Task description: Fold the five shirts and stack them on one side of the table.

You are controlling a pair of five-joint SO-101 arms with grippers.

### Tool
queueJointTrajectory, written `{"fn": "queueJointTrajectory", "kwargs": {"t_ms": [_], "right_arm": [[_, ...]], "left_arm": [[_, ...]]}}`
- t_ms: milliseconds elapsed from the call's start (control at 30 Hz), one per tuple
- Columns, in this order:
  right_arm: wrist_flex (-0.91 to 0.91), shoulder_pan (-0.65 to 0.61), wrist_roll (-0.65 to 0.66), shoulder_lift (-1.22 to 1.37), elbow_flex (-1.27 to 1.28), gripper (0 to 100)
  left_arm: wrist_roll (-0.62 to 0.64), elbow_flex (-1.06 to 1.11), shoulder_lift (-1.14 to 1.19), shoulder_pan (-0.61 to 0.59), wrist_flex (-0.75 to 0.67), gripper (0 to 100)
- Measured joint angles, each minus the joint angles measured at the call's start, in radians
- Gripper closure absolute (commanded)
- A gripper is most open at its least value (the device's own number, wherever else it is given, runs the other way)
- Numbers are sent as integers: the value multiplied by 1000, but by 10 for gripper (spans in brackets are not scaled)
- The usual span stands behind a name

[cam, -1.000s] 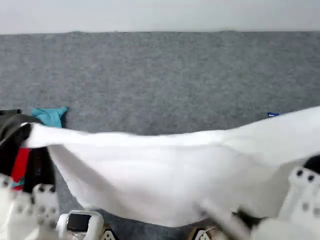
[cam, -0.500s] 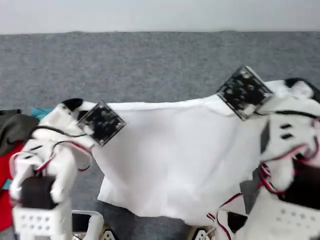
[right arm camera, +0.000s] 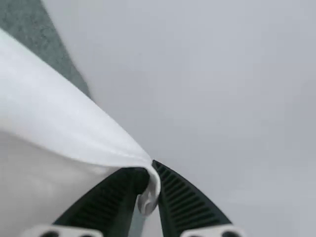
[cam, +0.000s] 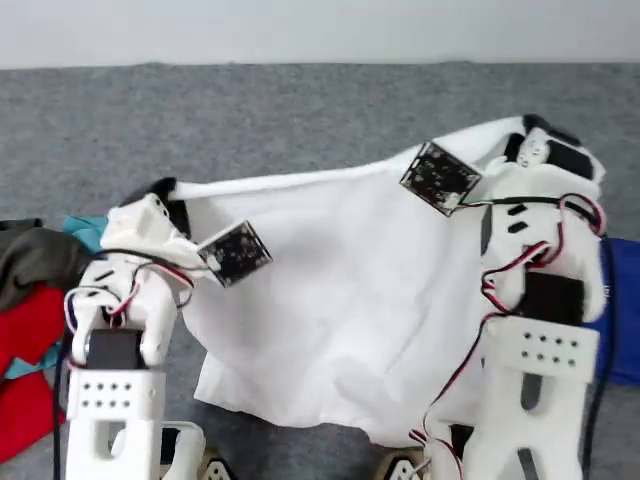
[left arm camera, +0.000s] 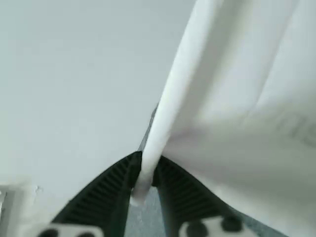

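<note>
A white shirt [cam: 340, 290] hangs stretched between both arms above the grey table [cam: 300, 120]. My left gripper [cam: 160, 190] is shut on its left top corner; the left wrist view shows the white shirt edge [left arm camera: 168, 113] pinched between the black fingers [left arm camera: 111, 185]. My right gripper [cam: 535, 130] is shut on the right top corner, and the cloth [right arm camera: 59, 133] sits clamped in the right gripper [right arm camera: 146, 197]. The shirt's lower hem [cam: 300, 410] droops near the front table edge.
A heap of shirts lies at the left edge: a dark grey one [cam: 35, 255], a red one [cam: 25, 345] and a teal one [cam: 85, 230]. A blue shirt [cam: 620, 310] lies at the right edge. The far half of the grey table is bare.
Both arms have swung down and away from the camera, carrying the white shirt's top edge farther back over the table. The right corner stayed higher than the left.
</note>
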Motion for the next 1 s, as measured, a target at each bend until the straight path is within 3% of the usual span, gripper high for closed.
{"fn": "queueJointTrajectory", "kwargs": {"t_ms": [200,467,733,1000], "right_arm": [[-84,-6,5,157,-29,987],[-89,-8,5,450,-261,987],[-89,-14,5,842,-647,987],[-89,-43,5,1211,-1105,987]], "left_arm": [[5,-203,301,-41,-40,985],[71,-535,709,-37,-41,985],[71,-862,1073,-32,-41,985],[71,-1060,1267,-32,-41,985]]}}
